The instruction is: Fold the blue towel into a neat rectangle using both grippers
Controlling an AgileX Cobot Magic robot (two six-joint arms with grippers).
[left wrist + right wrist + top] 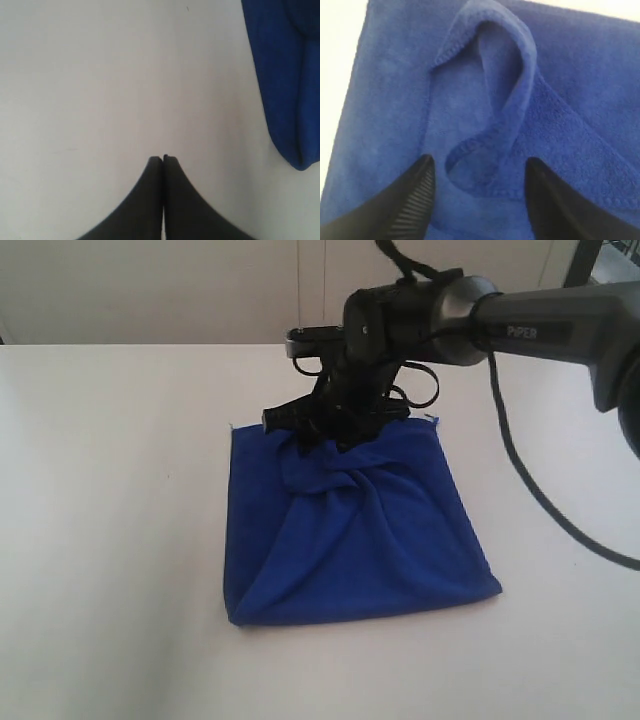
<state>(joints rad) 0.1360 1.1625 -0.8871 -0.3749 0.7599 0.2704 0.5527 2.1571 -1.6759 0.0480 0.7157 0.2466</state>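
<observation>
The blue towel (350, 540) lies folded over on the white table (110, 490), with a twisted, bunched ridge near its far edge. My right gripper (325, 445) hangs over that far edge on the arm with the PiPER band. In the right wrist view the right gripper (479, 162) is open, its fingers (415, 200) spread on either side of a curled hem loop of the blue towel (490, 115), holding nothing. My left gripper (163, 158) is shut and empty over bare table, with an edge of the blue towel (287, 80) beside it. The left arm is outside the exterior view.
The right arm's black cable (530, 490) trails across the table to the right of the towel. A pale wall (150, 290) stands behind the table's far edge.
</observation>
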